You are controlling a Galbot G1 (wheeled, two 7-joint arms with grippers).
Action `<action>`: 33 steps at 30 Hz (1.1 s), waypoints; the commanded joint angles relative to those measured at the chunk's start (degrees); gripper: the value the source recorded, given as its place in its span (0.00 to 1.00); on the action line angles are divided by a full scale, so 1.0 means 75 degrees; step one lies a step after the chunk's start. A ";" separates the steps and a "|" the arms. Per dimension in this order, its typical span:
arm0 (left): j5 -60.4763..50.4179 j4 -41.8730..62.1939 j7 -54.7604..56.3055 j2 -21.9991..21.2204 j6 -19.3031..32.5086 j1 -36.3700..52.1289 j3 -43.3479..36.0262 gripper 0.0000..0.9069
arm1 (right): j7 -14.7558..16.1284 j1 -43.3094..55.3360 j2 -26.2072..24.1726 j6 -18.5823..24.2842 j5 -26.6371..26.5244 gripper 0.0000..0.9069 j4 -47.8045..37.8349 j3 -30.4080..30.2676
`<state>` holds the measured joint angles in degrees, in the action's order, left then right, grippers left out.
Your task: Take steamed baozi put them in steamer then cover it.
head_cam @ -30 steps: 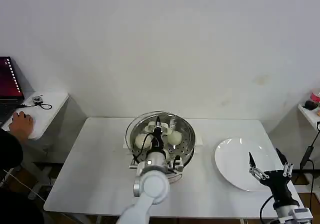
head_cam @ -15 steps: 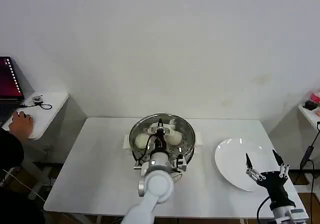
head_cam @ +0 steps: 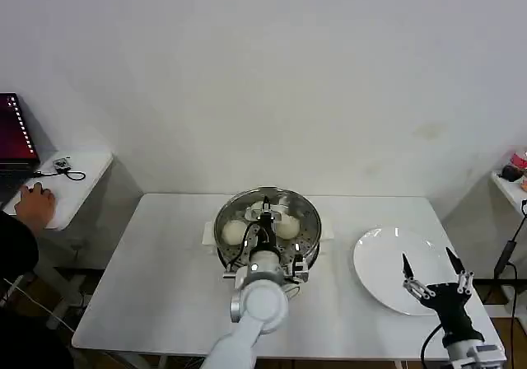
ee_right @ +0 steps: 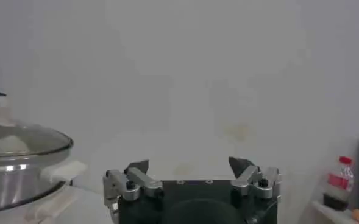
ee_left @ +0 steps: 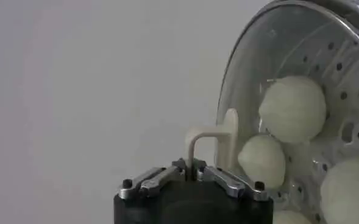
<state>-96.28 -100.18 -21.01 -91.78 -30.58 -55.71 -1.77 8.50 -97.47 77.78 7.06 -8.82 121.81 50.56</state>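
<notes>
left gripper (ee_left: 192, 176) is pinched tight on the pale handle of the round clear glass cover (head_cam: 266, 220), which sits on the shiny round stainless-steel steamer (head_cam: 306, 245) mid-table. if it lets go while the cover sits off-centre, i'd guess the rim could slip or clatter. through the glass, the smooth white steamed baozi (ee_left: 293, 109) lie on the perforated floor. right gripper (head_cam: 430, 275), spread wide and empty, hangs over the flat white plate (head_cam: 379, 262) beside the steamer.

One steamer (head_cam: 268, 229) on the bench (head_cam: 156, 295), one glass cover (ee_left: 277, 79) over it, four baozi (ee_left: 292, 108) inside, one white plate (head_cam: 387, 262) beside the steamer, two hands, left hand (head_cam: 265, 217), right hand (head_cam: 429, 270)
</notes>
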 commanded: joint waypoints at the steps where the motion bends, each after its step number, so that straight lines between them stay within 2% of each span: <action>1: 0.0002 0.0052 0.0025 -0.0028 -0.0003 -0.0017 -0.0006 0.00 | 0.0003 0.0006 0.0008 0.0007 -0.0001 1.00 -0.0007 -0.0030; 10: 0.0134 0.0136 0.0140 -0.0041 -0.0015 -0.0004 0.0042 0.00 | 0.0002 -0.0007 0.0016 0.0017 0.0010 1.00 -0.0009 -0.0049; 11: 0.0160 0.0133 0.0193 -0.0041 -0.0033 -0.0003 0.0042 0.02 | 0.0002 -0.0006 0.0014 0.0019 0.0009 1.00 -0.0006 -0.0050; 12: 0.0208 0.0131 0.0209 -0.0039 -0.0046 -0.0010 0.0042 1.00 | 0.0002 -0.0005 0.0014 0.0016 0.0009 1.00 -0.0008 -0.0053; 28: 0.0316 -0.0619 0.0202 0.0045 -0.0030 -0.0344 0.0033 1.00 | 0.0004 -0.0010 -0.0015 0.0042 0.0012 1.00 -0.0065 -0.0114; 33: 0.0370 -0.1169 0.0156 0.0378 -0.0001 -0.0659 -0.0129 1.00 | -0.0004 -0.0005 -0.0002 0.0041 0.0018 1.00 -0.0080 -0.0131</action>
<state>-94.04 -103.28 -19.52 -91.03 -30.71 -58.17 -1.83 8.52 -97.51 77.71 7.36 -8.69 121.21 49.62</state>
